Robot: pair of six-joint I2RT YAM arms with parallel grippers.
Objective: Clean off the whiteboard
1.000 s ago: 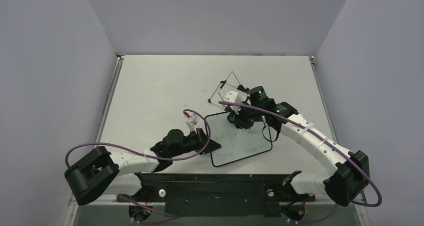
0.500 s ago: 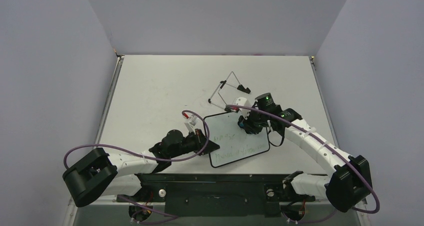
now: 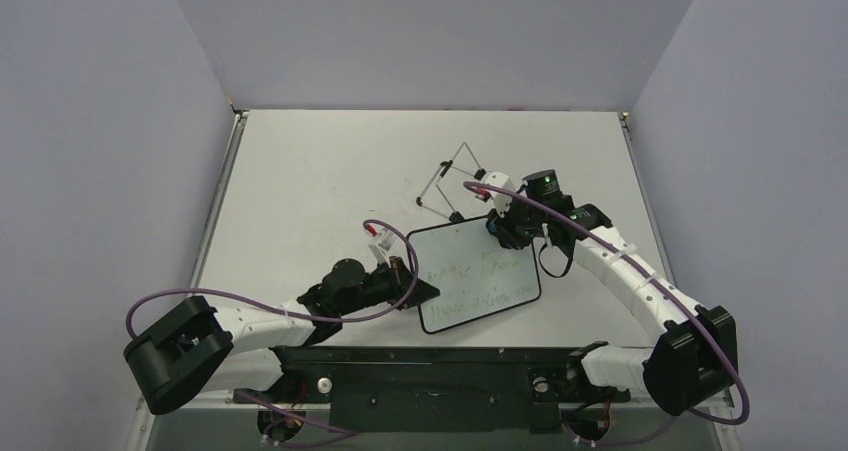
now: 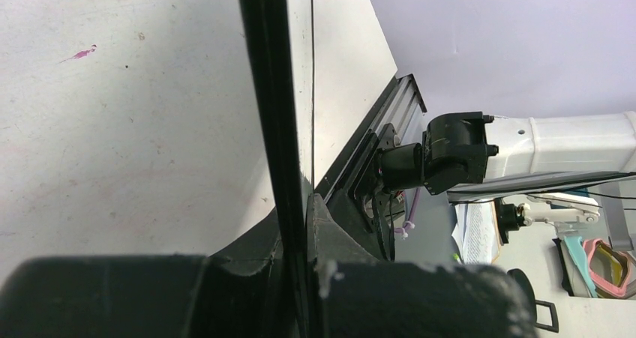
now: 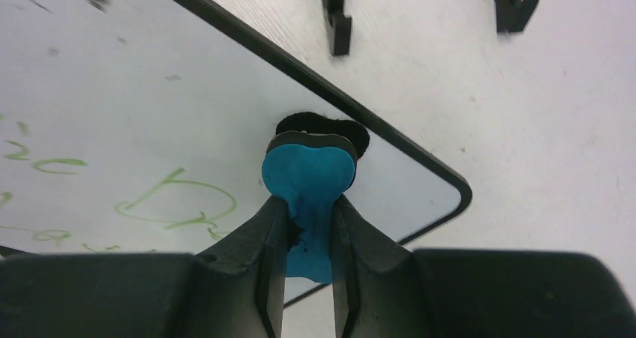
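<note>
The black-framed white whiteboard [image 3: 478, 281], green-scribbled, was clamped edgewise by the left end effector [image 3: 411, 283]; a blue eraser [image 5: 309, 169] was pinched by the right end effector [image 5: 309, 229] on its far corner.

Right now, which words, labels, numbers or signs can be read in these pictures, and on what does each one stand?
None reads clearly.
The whiteboard carries two lines of green handwriting, too small and faint to read.
No label shows on the eraser.
</note>
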